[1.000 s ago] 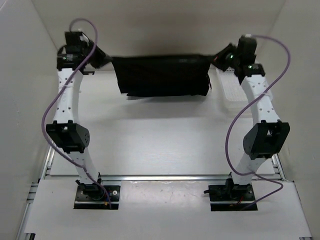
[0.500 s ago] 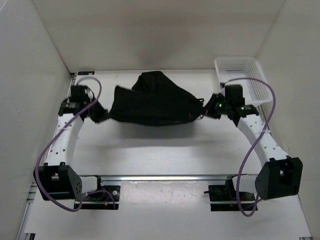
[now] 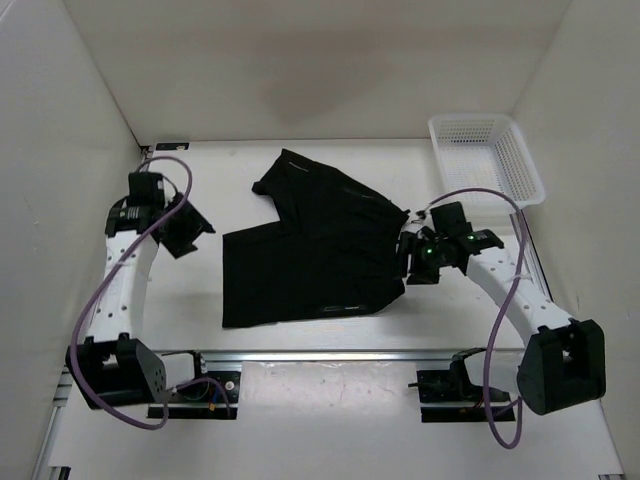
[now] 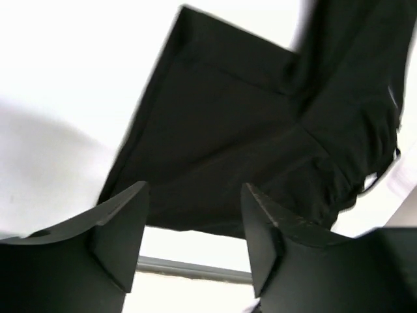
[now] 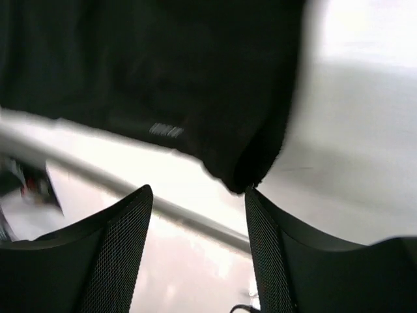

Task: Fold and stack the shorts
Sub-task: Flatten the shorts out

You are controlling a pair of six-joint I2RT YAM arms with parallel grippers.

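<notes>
- Top external: shorts [image 3: 315, 250] lying mostly flat on the table [image 3: 200, 300] between the two arms, one leg angled toward the far left, some rumpling along the right side. Probably spread this way to give clean edges for folding.
- Left gripper [image 3: 190, 232] just off the cloth's left edge, jaws parted with nothing between them. Same in the left wrist view: fingers [image 4: 120, 228] apart, fabric beyond them and not touched.
- Right gripper [image 3: 405, 258] at the right edge, jaws likewise parted. In the right wrist view, a hem corner just ahead of the fingers [image 5: 124, 241], not pinched.
- Flanking opposite edges, likely to take matching holds for a first fold.
- White mesh basket [image 3: 525, 170] at the far right corner, well apart from the cloth.
- No fold made yet, by the look of it.
</notes>
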